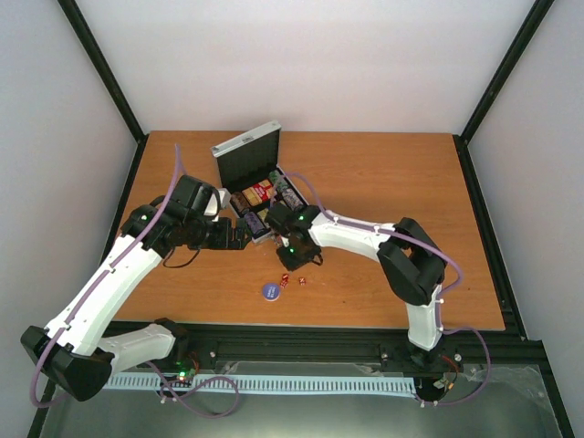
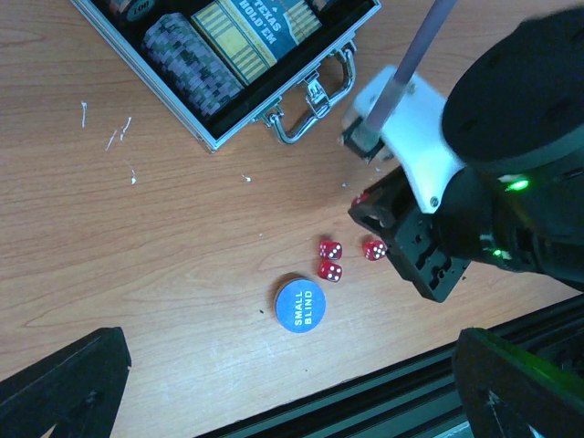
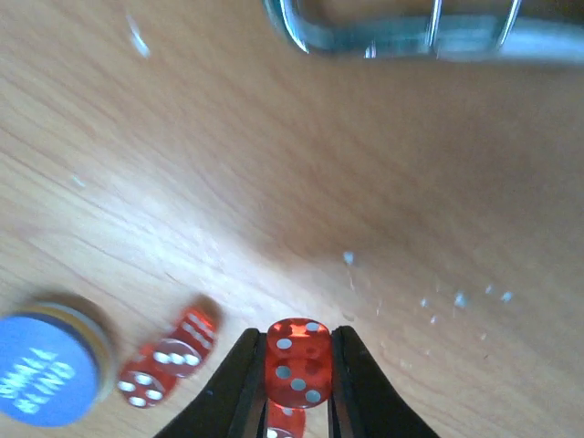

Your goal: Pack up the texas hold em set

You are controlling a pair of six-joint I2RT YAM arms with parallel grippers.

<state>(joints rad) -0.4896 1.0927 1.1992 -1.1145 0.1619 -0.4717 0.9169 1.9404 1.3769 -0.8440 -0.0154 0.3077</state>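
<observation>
The silver case [image 1: 239,157] stands open at the table's middle, its tray holding grey chip stacks [image 2: 187,68] and a blue-yellow card box [image 2: 251,32]. In front of the case's handle [image 2: 310,100], my right gripper [image 3: 297,383] is shut on a red die [image 3: 298,363] just above the wood. Another die [image 3: 287,422] shows partly below it, between the fingers. More red dice [image 2: 330,259] and the blue "small blind" disc [image 2: 300,304] lie on the table close by. My left gripper [image 2: 292,392] hovers wide open by the case, holding nothing.
The case's raised lid [image 1: 248,151] stands at the back. The table's near edge and a black rail [image 2: 383,392] run just below the disc. The right arm's wrist [image 2: 474,210] hangs right of the dice.
</observation>
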